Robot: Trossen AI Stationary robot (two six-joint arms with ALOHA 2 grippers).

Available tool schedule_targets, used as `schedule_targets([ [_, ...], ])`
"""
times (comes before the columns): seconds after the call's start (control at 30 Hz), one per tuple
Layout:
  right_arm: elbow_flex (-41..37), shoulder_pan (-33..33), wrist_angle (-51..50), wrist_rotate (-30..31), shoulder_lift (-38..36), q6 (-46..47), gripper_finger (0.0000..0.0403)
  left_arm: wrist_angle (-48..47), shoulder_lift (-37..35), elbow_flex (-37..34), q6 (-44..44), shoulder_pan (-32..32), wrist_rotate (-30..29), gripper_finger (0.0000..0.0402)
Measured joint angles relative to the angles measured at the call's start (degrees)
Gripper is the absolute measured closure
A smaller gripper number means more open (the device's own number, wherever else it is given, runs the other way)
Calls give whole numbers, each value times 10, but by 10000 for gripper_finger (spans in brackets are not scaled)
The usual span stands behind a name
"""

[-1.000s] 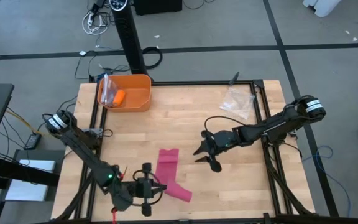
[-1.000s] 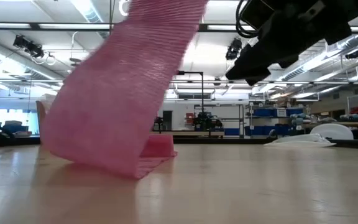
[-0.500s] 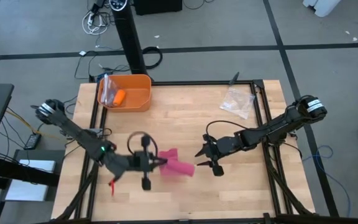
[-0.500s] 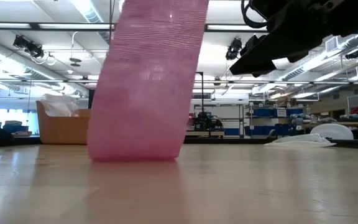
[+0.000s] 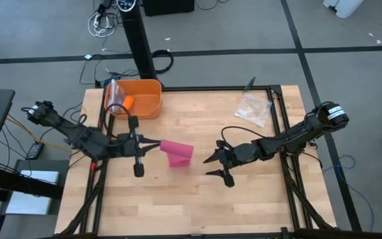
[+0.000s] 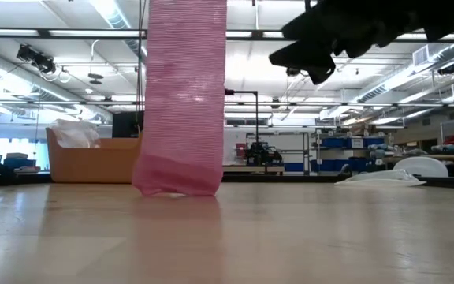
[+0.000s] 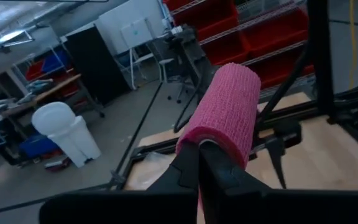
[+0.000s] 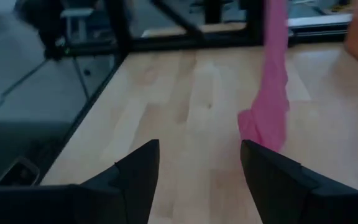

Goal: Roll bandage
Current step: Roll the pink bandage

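The bandage, a magenta-pink ribbed strip, hangs near the table's middle, its top end pinched in the left gripper, whose fingers are clenched on it. Its bottom end touches the wood in a small crumple. The right gripper, fingers spread and empty, hovers just beside it. At the far left corner an orange bin holds a small orange object and clear plastic. A clear bag lies near the far right edge. The low view shows the strip hanging straight as a tall vertical band; the left wrist view shows its rolled top sticking out from the closed fingertips.
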Motion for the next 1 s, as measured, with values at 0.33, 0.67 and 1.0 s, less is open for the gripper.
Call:
schedule_targets([
  [0.33, 0, -22, 135, 37, 124, 5, 173, -7, -38, 0, 44, 8, 0, 401],
  [0.67, 0, -88, 297, -27, 276, 83, 160, 15, -68, 0, 102, 11, -5, 401],
  [1.0, 66, -127, 396, -138, 375, 20, 157, 13, -71, 43, 136, 11, -24, 401],
])
